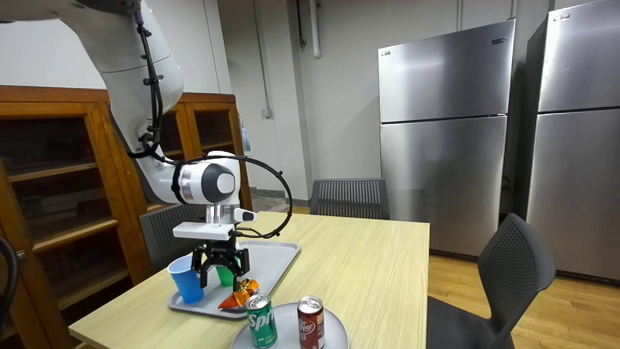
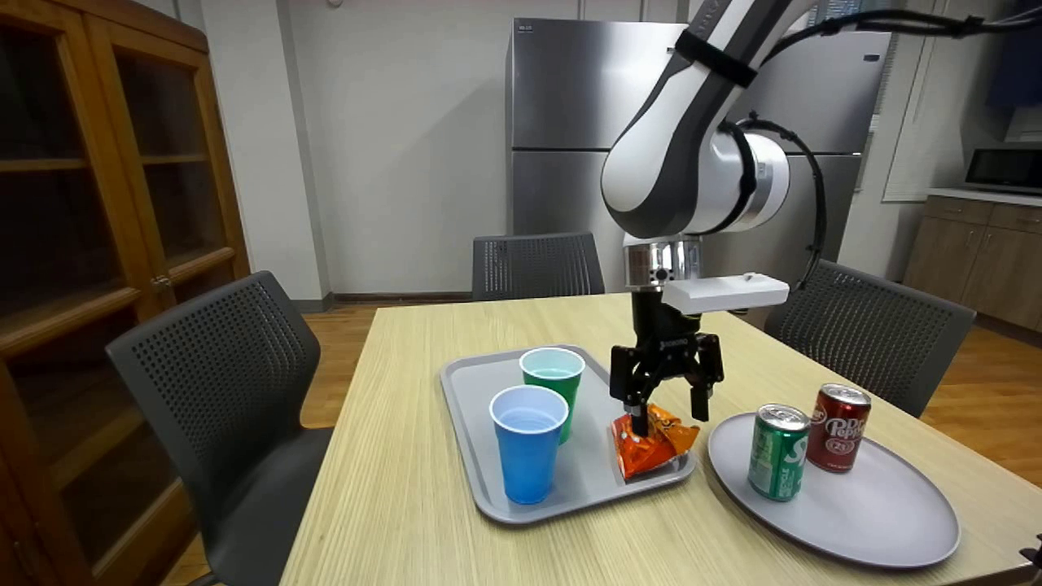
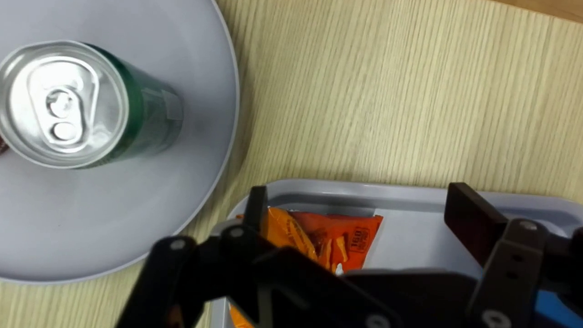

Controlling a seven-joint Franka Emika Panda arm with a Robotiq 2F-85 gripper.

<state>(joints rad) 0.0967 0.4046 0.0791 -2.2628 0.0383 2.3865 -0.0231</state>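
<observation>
My gripper (image 2: pixel 669 417) points down over the near end of the grey tray (image 2: pixel 466 407), its fingers wide apart. In the wrist view, a crumpled orange-red snack bag (image 3: pixel 350 237) lies on the tray, below and partly behind one finger (image 3: pixel 256 205). The other finger (image 3: pixel 473 218) is over bare tray. I cannot tell whether a finger touches the bag. A blue cup (image 2: pixel 529 456) and a green cup (image 2: pixel 562 382) stand upright on the tray. In both exterior views, a green Sprite can (image 1: pixel 262 325) and a dark red Dr Pepper can (image 1: pixel 311 325) stand upright beside the tray.
The cans stand on a round grey plate (image 2: pixel 879 529) close to the tray's edge. Both rest on a light wooden table (image 1: pixel 368 261). Dark chairs (image 1: pixel 513 271) surround it, with wooden glass-door cabinets (image 1: pixel 63 194) and steel refrigerators (image 1: pixel 443 145) behind.
</observation>
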